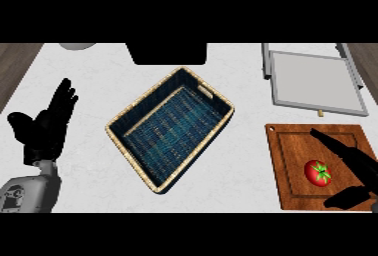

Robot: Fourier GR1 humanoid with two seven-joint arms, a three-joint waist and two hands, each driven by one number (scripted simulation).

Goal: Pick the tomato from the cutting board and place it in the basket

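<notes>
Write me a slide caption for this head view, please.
Right hand open beside the tomato on the cutting board; basket sits mid-counter, left hand resting.

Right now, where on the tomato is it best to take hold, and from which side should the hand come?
Grip the tomato across its round red sides, at the widest part, not by the green stem, which faces up. Coming from the right is probably best: the right hand is open there, with its fingers beyond the tomato and its thumb on the nearer side.
</notes>
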